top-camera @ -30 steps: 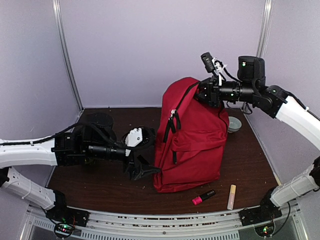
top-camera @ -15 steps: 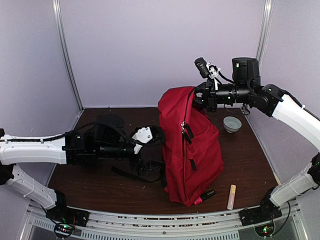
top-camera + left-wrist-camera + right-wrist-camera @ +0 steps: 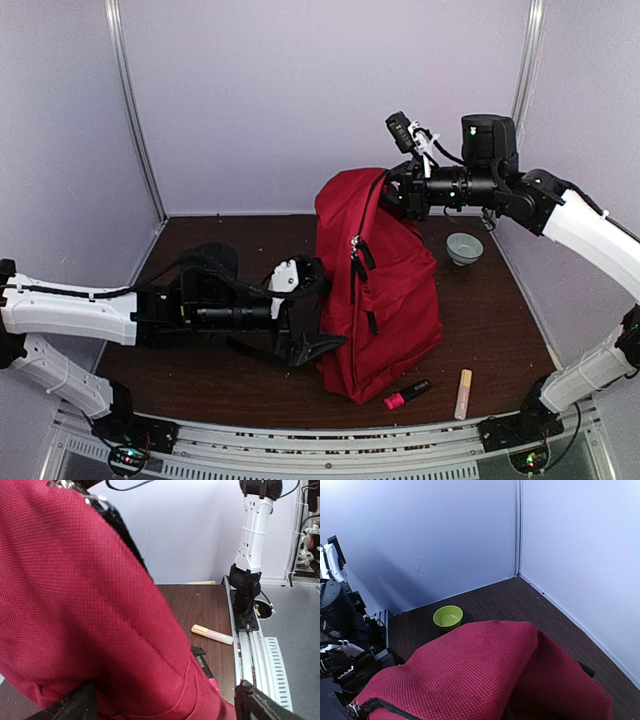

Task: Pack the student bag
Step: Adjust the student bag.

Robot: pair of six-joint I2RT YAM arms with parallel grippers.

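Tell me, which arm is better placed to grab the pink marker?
Left: the left pincer is open, low beside the red bag; the right pincer is shut on the bag's top, holding it up.

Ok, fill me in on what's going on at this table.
Two robot arms are working on a large red fabric backpack. The right gripper is shut on its top, holding it upright on the dark wooden table. The left gripper is open, low against the bag's left side. A pink highlighter and a pale yellow marker lie in front of the bag, not packed. A small green bowl sits behind it to the right.
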